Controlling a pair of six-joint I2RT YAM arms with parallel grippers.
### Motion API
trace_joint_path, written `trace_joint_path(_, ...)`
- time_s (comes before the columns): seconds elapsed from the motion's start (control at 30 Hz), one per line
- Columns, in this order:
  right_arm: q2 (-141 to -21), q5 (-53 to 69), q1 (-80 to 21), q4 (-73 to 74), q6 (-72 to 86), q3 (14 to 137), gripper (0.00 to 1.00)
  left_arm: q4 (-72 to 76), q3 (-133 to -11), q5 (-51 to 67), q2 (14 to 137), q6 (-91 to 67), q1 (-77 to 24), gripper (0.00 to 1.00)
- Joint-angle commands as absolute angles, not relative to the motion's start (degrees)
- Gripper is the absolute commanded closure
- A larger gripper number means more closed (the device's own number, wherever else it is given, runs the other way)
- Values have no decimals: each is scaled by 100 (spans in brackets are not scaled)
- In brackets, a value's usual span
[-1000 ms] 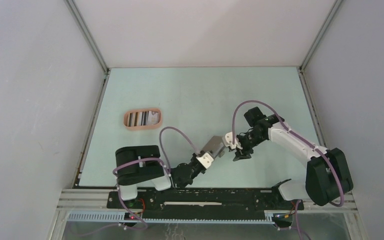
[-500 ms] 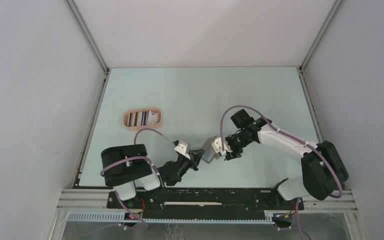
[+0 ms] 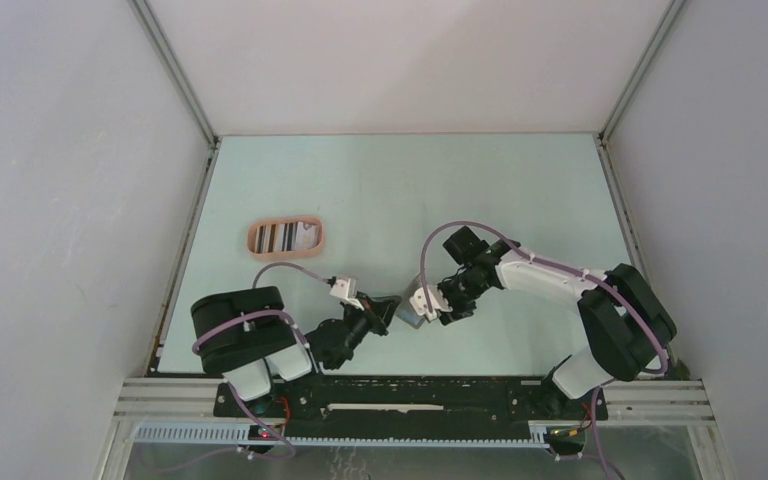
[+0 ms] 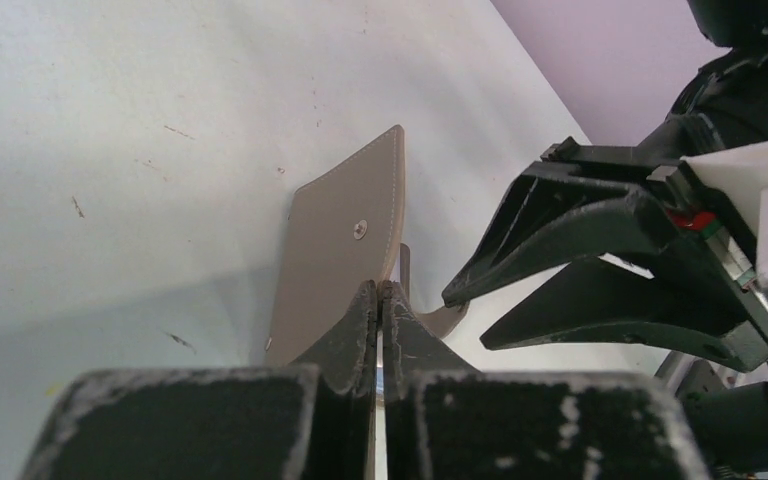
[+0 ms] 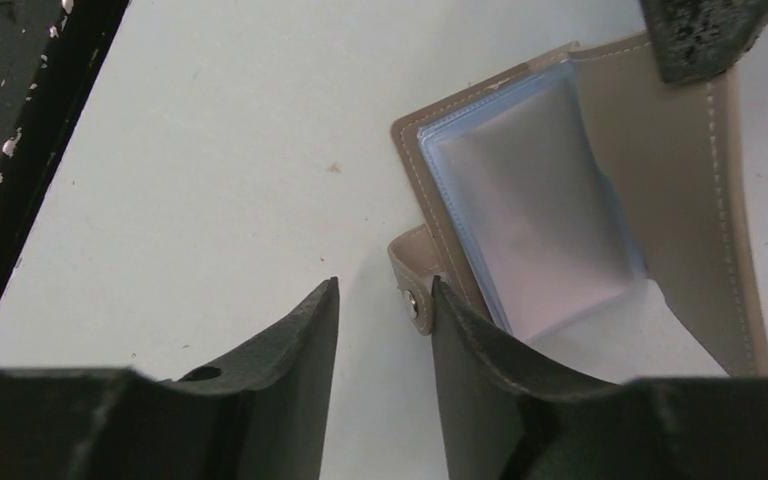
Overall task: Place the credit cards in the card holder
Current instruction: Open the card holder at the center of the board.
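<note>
While the left gripper pinched the grey-beige leather folding wallet's cover, propping it open at lower centre, the right gripper stood part-spread beside its studded snap tab.

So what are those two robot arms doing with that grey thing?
The left gripper is pinching one flap of a grey wallet, holding it open so the clear pockets inside show. The right gripper is open, with its fingers right at the wallet's little snap tab, and it isn't squeezing anything. Farther off on the left arm's side, a pink tray sits on the table with some cards in it.
</note>
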State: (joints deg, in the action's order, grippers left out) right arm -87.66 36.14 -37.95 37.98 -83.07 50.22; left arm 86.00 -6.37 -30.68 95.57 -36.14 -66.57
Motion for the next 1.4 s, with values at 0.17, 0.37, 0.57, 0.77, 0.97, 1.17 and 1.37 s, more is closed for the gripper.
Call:
trace_joint_path(0.17,-8701,3479,-3870,3886,-8168,5212,80,8693,-291,-3120,9393,-4702,-6381,100)
trace_joint_path(0.37,-8546,3163,-3762,3789,-8196,5015,100,8692,-143,-3028,9545,-5398,-6118,100)
trace_joint_path(0.57,-8086,3018,-3397,3805,-8432,4722,100,8676,136,-3107,9631,-5660,-5989,100)
trace_joint_path(0.77,-8029,2779,-3080,3817,-8647,4432,100,8667,108,-2893,9983,-5747,-5924,100)
trace_joint_path(0.97,-8349,2383,-2885,3643,-8583,4306,100,8666,104,-2673,10356,-5849,-5924,100)
trace_joint_path(1.17,-8280,2586,-2961,3657,-8428,4338,84,8658,40,-2341,10231,-5612,-5924,100)
trace_joint_path(1.37,-7805,3444,-2746,4164,-8192,4671,62,8649,-93,-2001,10077,-5425,-5933,100)
